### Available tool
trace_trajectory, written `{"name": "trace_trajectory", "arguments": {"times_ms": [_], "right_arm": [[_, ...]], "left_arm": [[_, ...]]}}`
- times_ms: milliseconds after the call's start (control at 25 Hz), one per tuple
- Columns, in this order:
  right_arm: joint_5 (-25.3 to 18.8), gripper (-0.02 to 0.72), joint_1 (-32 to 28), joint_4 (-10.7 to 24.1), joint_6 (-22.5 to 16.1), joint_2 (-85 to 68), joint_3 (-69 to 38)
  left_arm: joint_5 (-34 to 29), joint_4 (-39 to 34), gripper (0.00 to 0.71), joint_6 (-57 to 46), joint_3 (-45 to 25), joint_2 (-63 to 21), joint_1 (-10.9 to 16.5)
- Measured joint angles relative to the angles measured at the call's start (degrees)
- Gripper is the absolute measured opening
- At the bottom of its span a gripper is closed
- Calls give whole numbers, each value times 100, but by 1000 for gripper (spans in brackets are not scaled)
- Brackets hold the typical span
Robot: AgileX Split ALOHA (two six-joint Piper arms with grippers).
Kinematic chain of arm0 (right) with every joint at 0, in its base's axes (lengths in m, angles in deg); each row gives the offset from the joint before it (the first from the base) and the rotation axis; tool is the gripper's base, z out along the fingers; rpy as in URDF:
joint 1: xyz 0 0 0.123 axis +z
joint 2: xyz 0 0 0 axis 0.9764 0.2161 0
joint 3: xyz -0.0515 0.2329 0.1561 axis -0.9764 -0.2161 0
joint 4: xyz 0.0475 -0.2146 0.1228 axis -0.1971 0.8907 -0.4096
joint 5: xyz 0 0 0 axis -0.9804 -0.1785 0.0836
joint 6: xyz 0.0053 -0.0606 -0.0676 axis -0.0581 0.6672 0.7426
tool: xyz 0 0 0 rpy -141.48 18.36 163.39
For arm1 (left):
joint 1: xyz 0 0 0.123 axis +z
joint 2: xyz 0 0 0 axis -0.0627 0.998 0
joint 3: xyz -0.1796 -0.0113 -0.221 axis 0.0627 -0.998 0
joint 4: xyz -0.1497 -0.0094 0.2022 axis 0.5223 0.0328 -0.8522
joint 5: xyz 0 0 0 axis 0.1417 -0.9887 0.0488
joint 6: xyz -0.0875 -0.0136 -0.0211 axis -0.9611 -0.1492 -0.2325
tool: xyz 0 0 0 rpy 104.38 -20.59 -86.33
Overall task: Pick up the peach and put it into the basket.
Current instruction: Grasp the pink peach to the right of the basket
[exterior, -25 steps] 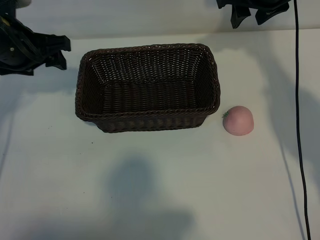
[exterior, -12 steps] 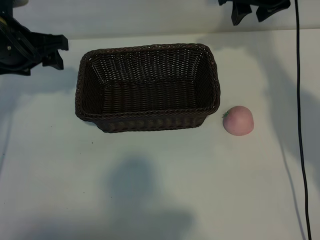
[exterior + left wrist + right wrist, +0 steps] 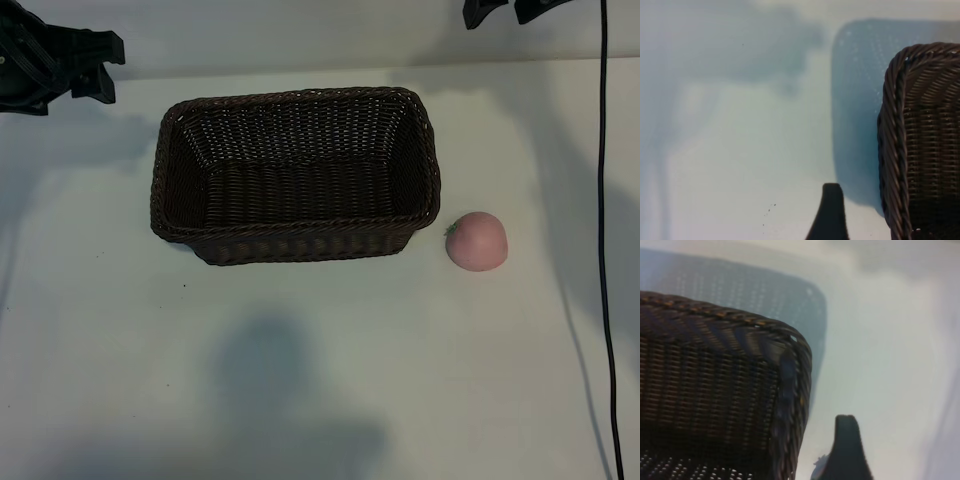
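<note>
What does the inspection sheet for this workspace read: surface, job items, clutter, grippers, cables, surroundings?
Surface: pale table, shadowed in patches.
Job's things: peach on the table, apart from the basket, beside its right end; basket holds nothing.
Clutter: nothing seen.
Grippers: left gripper open at the far left corner; right gripper open at the top edge, holding nothing.
Cables: black cable running down the right side.
Surroundings: nothing seen.
</note>
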Motion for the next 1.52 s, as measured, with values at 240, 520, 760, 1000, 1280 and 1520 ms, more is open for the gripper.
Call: {"name": "trace_trajectory", "arguments": {"times_ms": [240,520,760,1000,1280,1520], "right_arm": [[12,518,0,191,21,-470,-1191],[19,506,0,352,81,-677,-2262],[557,502,0,156,92,-677,-3156],[1186,502,0,41,108,-679,-4002],[1844,500,0,-411,328,-679,-4451],[2176,500,0,-931,689,-679,-4451]], "left_arm": [[59,-101,595,0,0,0,0],[267,-188,594,0,0,0,0],[300,-200,595,0,0,0,0],[304,-213,595,5,0,0,0],[344,-213,593,5,0,0,0],[397,-304,593,5,0,0,0]]}}
